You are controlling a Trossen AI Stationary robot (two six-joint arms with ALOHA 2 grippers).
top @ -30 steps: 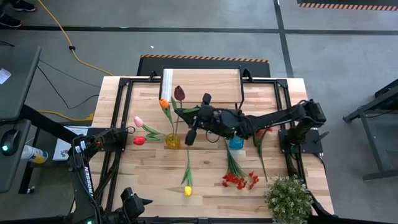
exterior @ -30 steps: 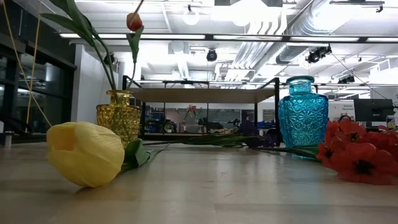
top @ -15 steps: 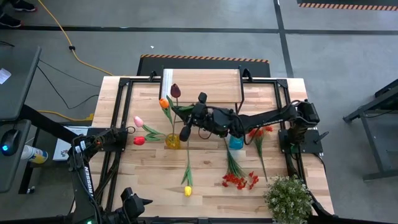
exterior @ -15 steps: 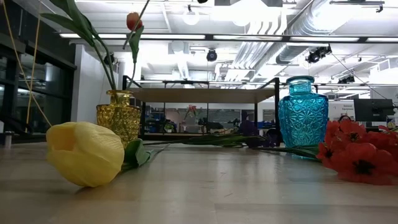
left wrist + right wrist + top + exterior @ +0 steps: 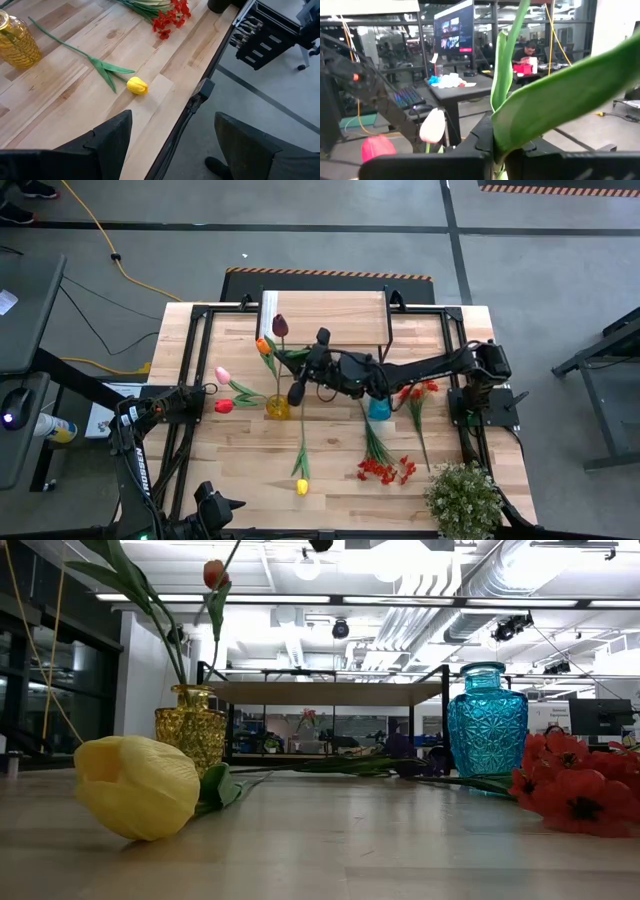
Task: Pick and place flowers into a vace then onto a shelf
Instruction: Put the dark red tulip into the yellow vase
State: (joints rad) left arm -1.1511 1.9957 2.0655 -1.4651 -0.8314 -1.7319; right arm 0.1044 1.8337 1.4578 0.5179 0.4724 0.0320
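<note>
My big wooden table (image 5: pixel 200 470) holds the shelf (image 5: pixel 330 315) at its far edge. My right claw (image 5: pixel 302 376) reaches across the middle — it is pinched tight on the green stem of a dark tulip (image 5: pixel 281 326), just above the yellow vase (image 5: pixel 277 407). That vase already holds pink, red and orange tulips. The blue vase (image 5: pixel 379 410) stands near it. A yellow tulip (image 5: pixel 301 486) and red sprays (image 5: pixel 385 469) lie flat on the table. My left claw (image 5: pixel 170 145) waits at the near left corner — its fingers spread apart, holding nothing.
</note>
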